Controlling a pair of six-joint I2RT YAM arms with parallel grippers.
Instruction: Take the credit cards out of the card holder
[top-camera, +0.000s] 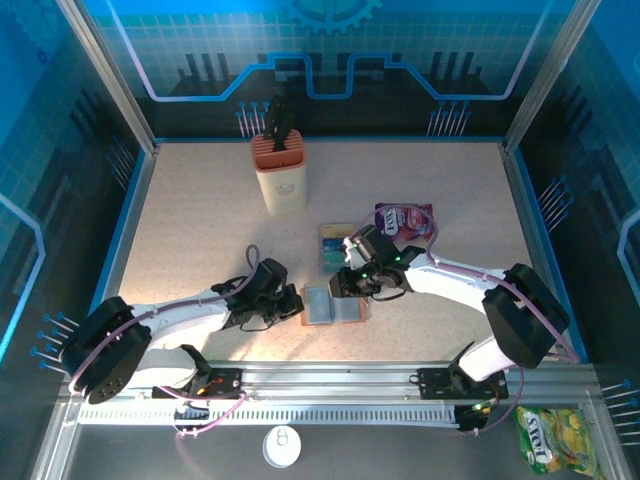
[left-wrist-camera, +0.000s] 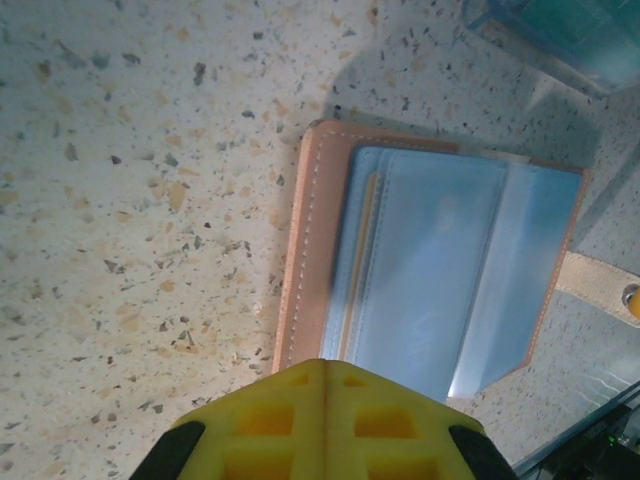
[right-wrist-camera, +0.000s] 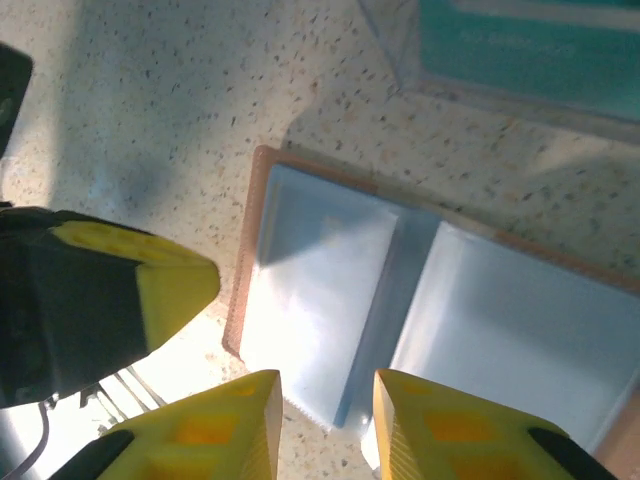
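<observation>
- Yellow fingers of the right gripper (right-wrist-camera: 325, 430) stand apart with nothing between them, poised over the near edge of the holder (right-wrist-camera: 400, 300).
- Directly beyond that gap lies the holder's fold, which runs away from the fingers, with one blue pocket panel on each side.
- Left gripper (left-wrist-camera: 325, 425): fingers closed together on nothing, tip at the holder's near left corner. Contact cannot be confirmed.
- Holder lies open and flat on the table (left-wrist-camera: 150, 200), long axis across, between the two grippers.
- Cards (left-wrist-camera: 371, 250): a tan-orange edge shows in the left pocket; none is out yet.
- Judgement: the right arm is better placed to pull, the left to pin the leather.
- Pose, top view: both arms reach low and inward, wrists pitched down.
- Clear box (right-wrist-camera: 520, 50) sits just beyond the holder.
</observation>
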